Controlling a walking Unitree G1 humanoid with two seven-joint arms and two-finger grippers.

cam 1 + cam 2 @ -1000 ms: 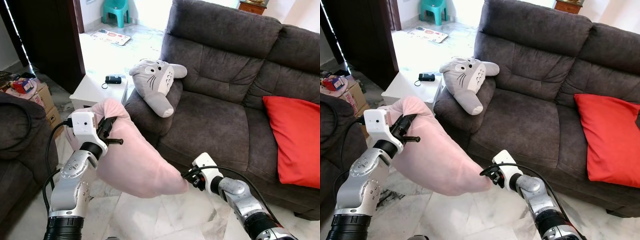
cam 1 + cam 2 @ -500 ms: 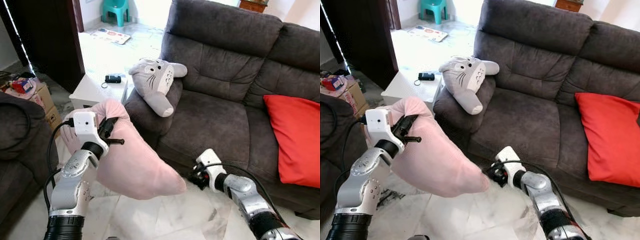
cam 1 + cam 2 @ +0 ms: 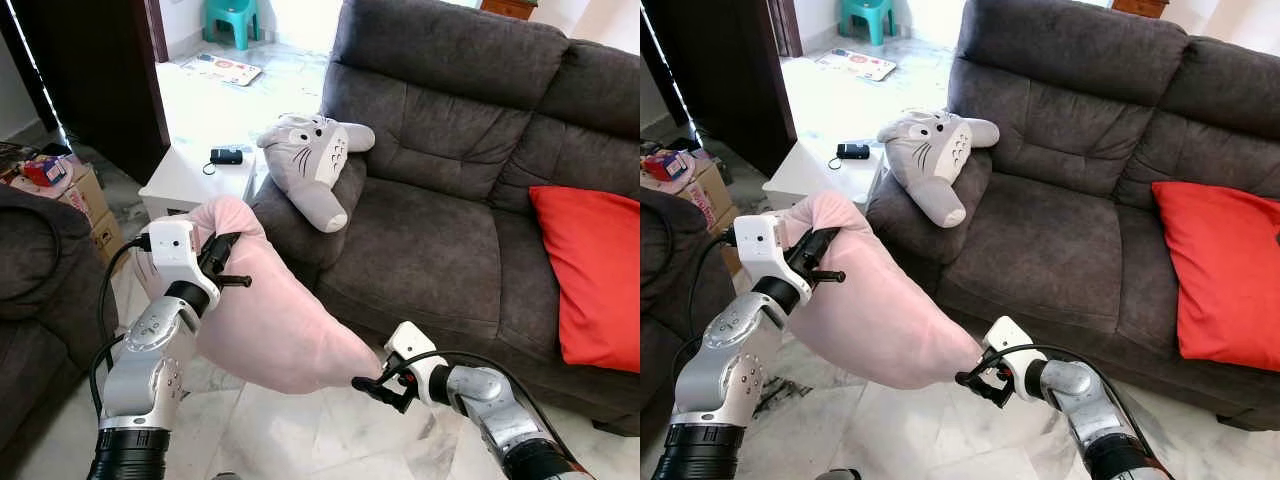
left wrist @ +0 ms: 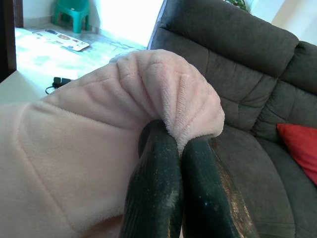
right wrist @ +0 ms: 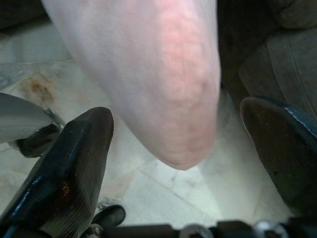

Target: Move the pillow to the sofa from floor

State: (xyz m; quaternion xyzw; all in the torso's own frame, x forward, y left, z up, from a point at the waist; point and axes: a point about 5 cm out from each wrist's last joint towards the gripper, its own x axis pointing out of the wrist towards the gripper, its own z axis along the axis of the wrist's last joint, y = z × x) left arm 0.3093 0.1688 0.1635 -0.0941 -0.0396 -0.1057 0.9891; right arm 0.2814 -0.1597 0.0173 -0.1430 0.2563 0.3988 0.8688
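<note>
Sofa (image 3: 440,230): one dark grey, two-seat, seats mostly bare. A second dark armchair (image 3: 30,290) stands at the robot's left. Marble floor (image 3: 300,430) below.

Pillow (image 3: 270,310): one, pink, plush, large. Fully off the floor, hanging in the air just in front of the sofa's left armrest, not yet over the seat. Upper corner bunched; lower end droops to a rounded tip.

Cushions already on the sofa: one red cushion (image 3: 590,270) on the right seat, one grey cat-faced plush (image 3: 315,165) propped on the left armrest.

One white tabletop (image 3: 195,180) beside the armrest, one small dark device (image 3: 226,156) on it. One cardboard box (image 3: 85,195) of clutter at far left.

Left hand (image 4: 181,148): fingers pressed together, pinching the pillow's top fold; carries the whole weight.

Right hand (image 5: 173,144): fingers spread wide, the pillow's lower tip between them, not yet gripped.

Change: a second ago the right hand was pressed against the pillow's lower end; half a second ago it had drawn off to the right. Now it sits lower, at the tip, spread. Judgement: regrasp or support of the drooping end is in hand, before the lift onto the seat. Placement not yet done.
</note>
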